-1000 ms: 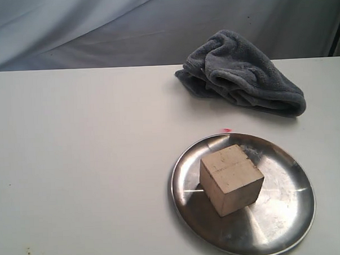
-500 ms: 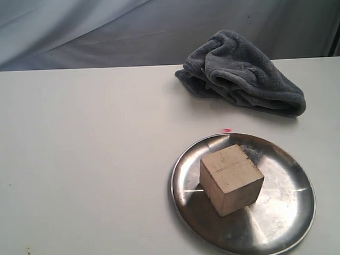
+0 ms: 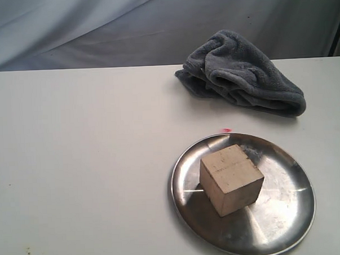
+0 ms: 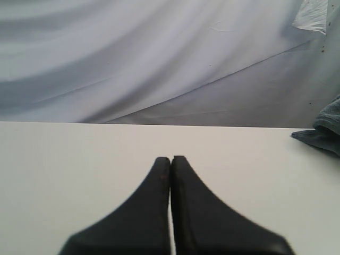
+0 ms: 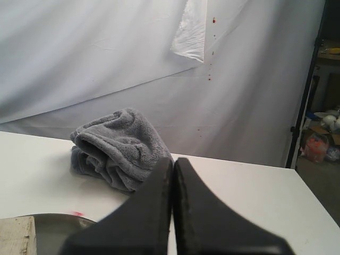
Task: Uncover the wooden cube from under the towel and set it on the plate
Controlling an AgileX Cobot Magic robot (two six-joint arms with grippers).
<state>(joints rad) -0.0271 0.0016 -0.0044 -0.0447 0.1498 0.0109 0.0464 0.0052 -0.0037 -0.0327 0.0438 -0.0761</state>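
The wooden cube (image 3: 231, 179) sits on the plate (image 3: 286, 213), slightly off the dish's centre, flat on one face with a vertical edge turned toward the exterior camera. The towel (image 3: 241, 73) lies bunched on the white table (image 3: 81, 165) beyond the plate's far rim, well apart from it and covering nothing that can be seen. Neither arm appears in the exterior view. The left gripper (image 4: 170, 159) has its jaws pressed together with nothing between them, over bare table, and its camera catches only an edge of the towel, with no plate or cube. The right gripper (image 5: 173, 160) is likewise closed and empty; its camera takes in the plate's rim, a corner of the cube close by and the towel beyond the plate. By that evidence the right arm is the one nearer the plate. The cube has square faces and so no long axis to line up with. Judged from how things lie, the placing looks complete and no further grasp seems called for.
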